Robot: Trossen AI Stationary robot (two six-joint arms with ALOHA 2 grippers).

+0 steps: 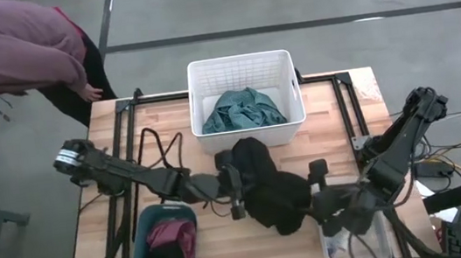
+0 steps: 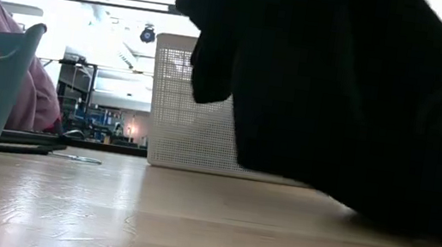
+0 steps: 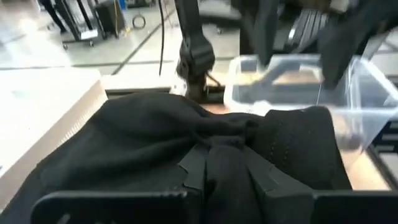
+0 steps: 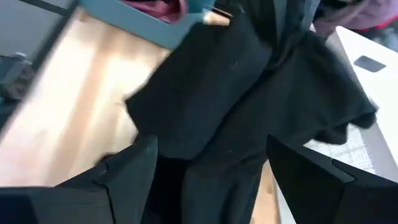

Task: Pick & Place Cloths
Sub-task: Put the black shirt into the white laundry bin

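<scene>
The black garment point(image 1: 268, 186), soft, limp and likely light, hangs mid-table between the left pincer point(image 1: 236, 186), clamped on its left fold, and the right pincer point(image 1: 316, 191), part open beside its right edge.

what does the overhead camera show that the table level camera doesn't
Only the high view shows the teal cloth lying inside the white basket, the maroon cloth in the teal tub, and the left gripper and right gripper flanking the black cloth.

Only the low view shows the room behind the table.

Both show the black cloth, the basket and the tub.
</scene>
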